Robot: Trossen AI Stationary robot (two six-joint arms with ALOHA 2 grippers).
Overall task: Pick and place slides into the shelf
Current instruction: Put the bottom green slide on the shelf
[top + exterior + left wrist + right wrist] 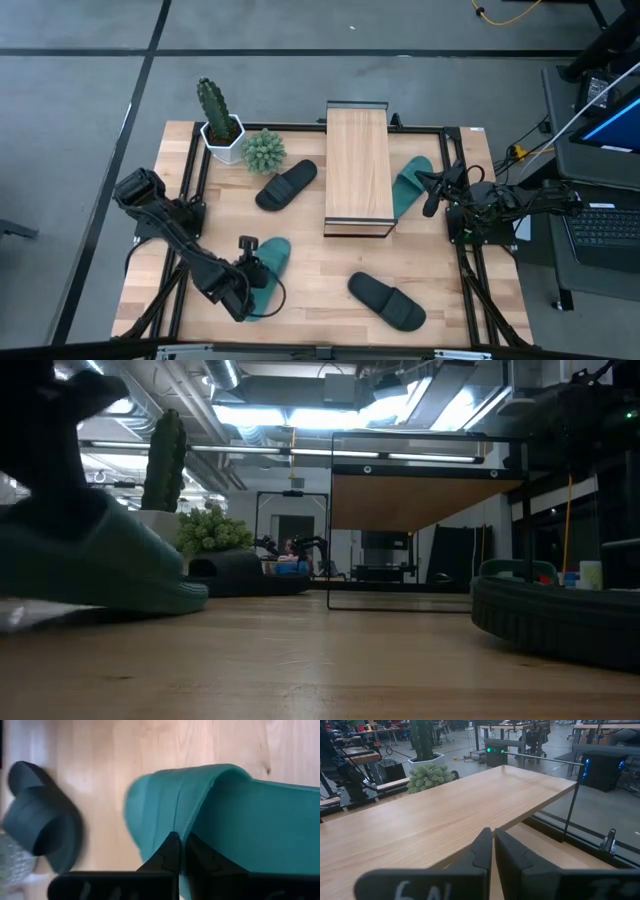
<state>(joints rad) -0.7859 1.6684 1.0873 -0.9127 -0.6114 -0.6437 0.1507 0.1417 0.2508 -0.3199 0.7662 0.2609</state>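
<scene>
My left gripper (247,263) (182,847) is shut on a teal-green slide (273,260) (260,820) (90,565) near the table's near-left corner. The other teal-green slide (410,185) lies against the right side of the shelf (357,165) (445,815), a low rack with a wood plank top. My right gripper (428,205) (493,837) hovers shut over that slide's outer end and touches nothing. One black slide (287,185) (40,830) lies left of the shelf. The second black slide (387,300) (550,620) lies near the near edge. My left gripper pinches the teal-green slide's wide strap at its raised edge (181,822) between the two fingers. The fingers come slanting down from the table's near-left side. In the low view one end of the sole (185,600) rests on the table.
A tall cactus in a white pot (218,118) and a small round succulent (263,150) stand at the far-left part of the table. A black frame rail (190,190) runs around the tabletop. Bare wood shows between the shelf and the near edge.
</scene>
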